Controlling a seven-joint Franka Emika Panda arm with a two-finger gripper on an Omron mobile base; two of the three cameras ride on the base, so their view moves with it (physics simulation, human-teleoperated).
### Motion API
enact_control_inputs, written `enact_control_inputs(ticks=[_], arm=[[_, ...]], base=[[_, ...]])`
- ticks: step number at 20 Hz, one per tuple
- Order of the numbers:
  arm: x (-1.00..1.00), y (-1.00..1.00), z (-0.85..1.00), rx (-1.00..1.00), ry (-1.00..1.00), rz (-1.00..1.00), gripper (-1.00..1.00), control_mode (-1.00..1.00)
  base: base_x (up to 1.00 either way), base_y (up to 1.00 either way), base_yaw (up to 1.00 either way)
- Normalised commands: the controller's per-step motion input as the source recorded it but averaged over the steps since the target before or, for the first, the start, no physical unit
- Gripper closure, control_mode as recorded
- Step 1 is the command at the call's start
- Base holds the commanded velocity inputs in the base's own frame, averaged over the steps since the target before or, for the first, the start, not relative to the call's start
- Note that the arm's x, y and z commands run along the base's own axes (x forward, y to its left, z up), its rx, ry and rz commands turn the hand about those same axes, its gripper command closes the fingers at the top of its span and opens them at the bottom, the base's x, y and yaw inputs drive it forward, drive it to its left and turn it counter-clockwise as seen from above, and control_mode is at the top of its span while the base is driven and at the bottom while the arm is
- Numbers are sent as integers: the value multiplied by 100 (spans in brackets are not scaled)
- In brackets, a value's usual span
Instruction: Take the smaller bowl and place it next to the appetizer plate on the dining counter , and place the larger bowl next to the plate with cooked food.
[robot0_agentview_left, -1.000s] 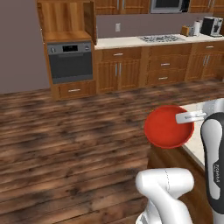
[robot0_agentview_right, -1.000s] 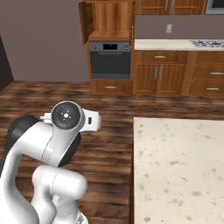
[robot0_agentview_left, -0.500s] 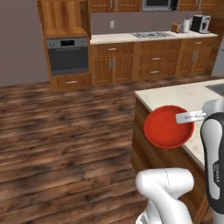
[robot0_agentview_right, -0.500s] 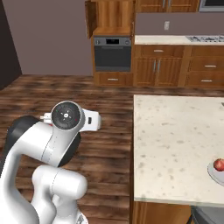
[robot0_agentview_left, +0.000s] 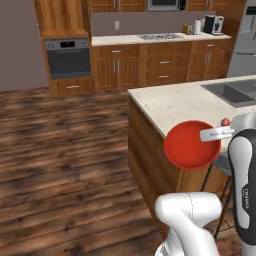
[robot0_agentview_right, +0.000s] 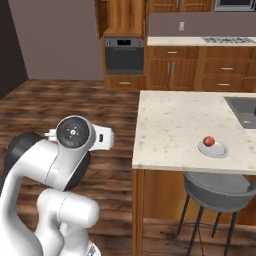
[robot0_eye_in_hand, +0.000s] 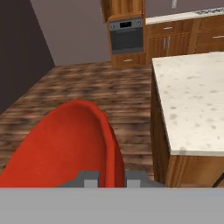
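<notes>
The smaller bowl (robot0_agentview_left: 191, 145) hangs in the air in front of the arm, tipped so its red inside faces the left base camera, level with the near corner of the dining counter (robot0_agentview_left: 185, 102) but off it, over the floor side. In the hand view the same bowl (robot0_eye_in_hand: 70, 144) fills the lower left, its rim running down between the two finger tips of the gripper (robot0_eye_in_hand: 111, 178), which is closed tight on that rim.

The right base view has the appetizer plate (robot0_agentview_right: 214, 149) with its red fruit near the counter's front edge, above a grey stool (robot0_agentview_right: 215, 186); the bowl itself is hidden there behind the arm. In the left base view a small red dot by the arm is probably that fruit, too small to be sure. The plate lies well apart from the bowl.
</notes>
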Motion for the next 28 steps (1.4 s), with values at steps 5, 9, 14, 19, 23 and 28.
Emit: enact_control_inputs(ticks=[5, 9, 14, 19, 23, 28], arm=[[0, 0, 0, 0, 0, 0, 100, 100], [0, 0, 0, 0, 0, 0, 100, 100], [0, 0, 0, 0, 0, 0, 100, 100], [0, 0, 0, 0, 0, 0, 100, 100], [0, 0, 0, 0, 0, 0, 100, 100], [0, 0, 0, 0, 0, 0, 100, 100]], base=[[-19, -100, 0], [0, -99, 0], [8, -94, 0], [25, -70, 0], [65, -24, 0], [83, -1, 0]])
